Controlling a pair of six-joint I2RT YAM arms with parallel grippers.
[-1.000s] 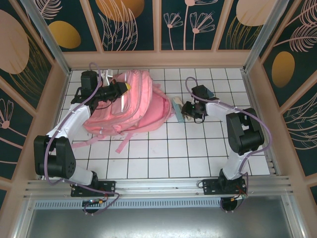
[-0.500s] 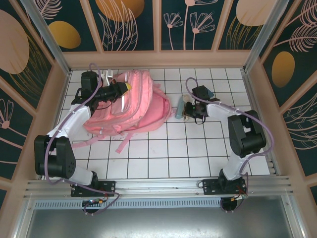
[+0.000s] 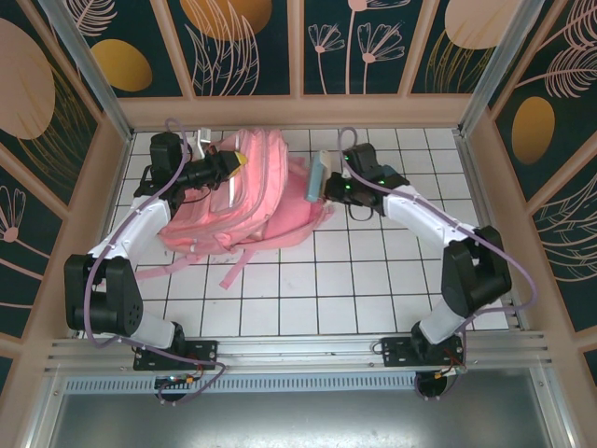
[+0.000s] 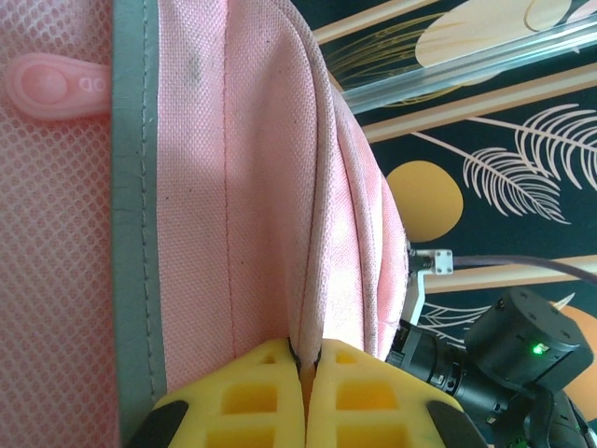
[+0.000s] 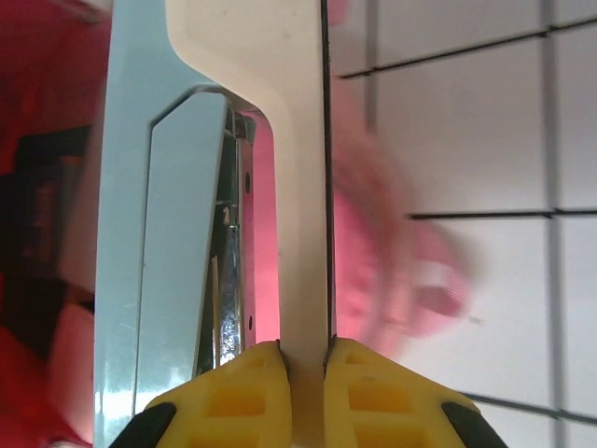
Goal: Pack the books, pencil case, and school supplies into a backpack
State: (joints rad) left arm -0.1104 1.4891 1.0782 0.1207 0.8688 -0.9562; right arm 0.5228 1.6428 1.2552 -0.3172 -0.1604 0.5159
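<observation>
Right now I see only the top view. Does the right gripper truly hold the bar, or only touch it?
Observer: It holds it: the right gripper is shut on the beige side of the bar.
Operator: And what does the left gripper hold?
Observer: The left gripper pinches a fold of the backpack.
Operator: Is the bar one solid piece?
Observer: No, a metal strip shows between its teal and beige parts.

The backpack (image 3: 252, 201) is pink (pale grey stripe (image 4: 131, 187)), the bar (image 3: 315, 179) teal-and-beige
</observation>
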